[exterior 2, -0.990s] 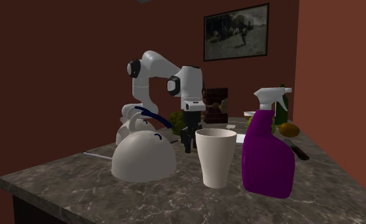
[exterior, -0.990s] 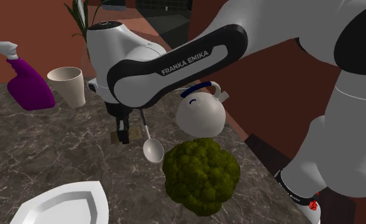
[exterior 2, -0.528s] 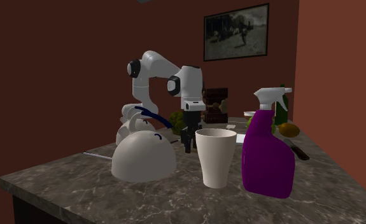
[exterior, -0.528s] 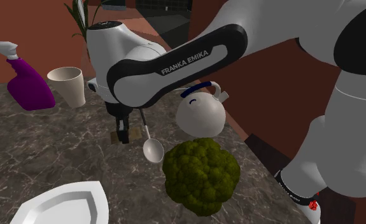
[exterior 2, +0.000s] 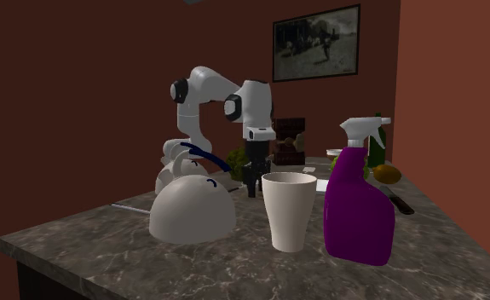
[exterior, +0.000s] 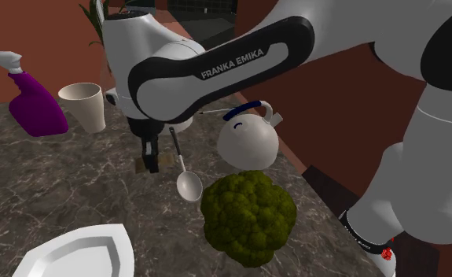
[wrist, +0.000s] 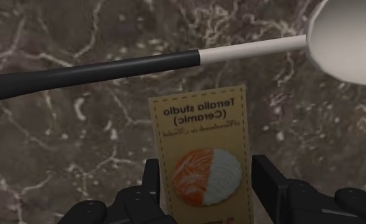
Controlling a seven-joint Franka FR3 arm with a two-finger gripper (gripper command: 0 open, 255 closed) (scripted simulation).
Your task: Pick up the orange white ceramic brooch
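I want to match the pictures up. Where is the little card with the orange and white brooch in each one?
Shoulder view: the brooch card lies on the counter at the gripper, beside the spoon.
Second exterior view: I cannot make it out; look under the gripper, behind the cup.
Wrist view: at the gripper, near the spoon.
Shared landmark: the gripper.

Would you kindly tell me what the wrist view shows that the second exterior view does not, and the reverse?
Wrist view: the brooch, a round orange and white piece on a tan printed card, close at the gripper, with a black-handled spoon lying just beyond it. Second exterior view: the purple spray bottle, the cream cup, a white domed pot and a framed picture on the red wall. Both: the gripper and the dark marble countertop.
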